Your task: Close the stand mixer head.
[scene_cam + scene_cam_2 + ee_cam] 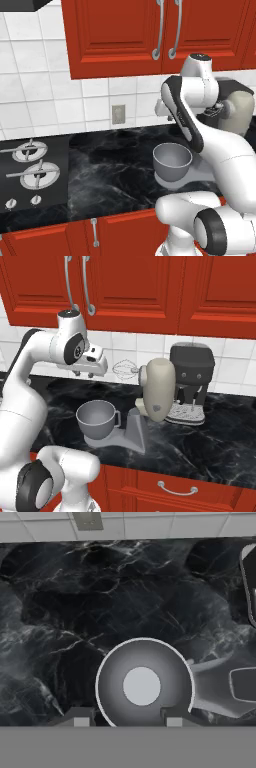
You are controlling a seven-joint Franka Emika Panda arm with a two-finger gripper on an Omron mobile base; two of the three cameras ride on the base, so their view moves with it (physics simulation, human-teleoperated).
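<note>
Stand mixer head (157,390) is tilted up and back on its grey stand (136,431), whisk (124,368) sticking out toward the arm, well above the grey bowl (97,418). It sits on the black marble counter (210,446), just left of the dark coffee machine (192,376) in the right base view. In the left base view the head (241,111) is partly hidden behind the arm.

Gripper (125,718) hangs above the bowl (144,684), looking straight down into it; fingertips (81,718) spread apart, nothing between them. It isn't touching the head.

Around: the hand is near the whisk tip. Stove burners (31,162) sit well off to the left, a wall outlet (118,114) on the tile behind, red cabinets (150,291) overhead.
</note>
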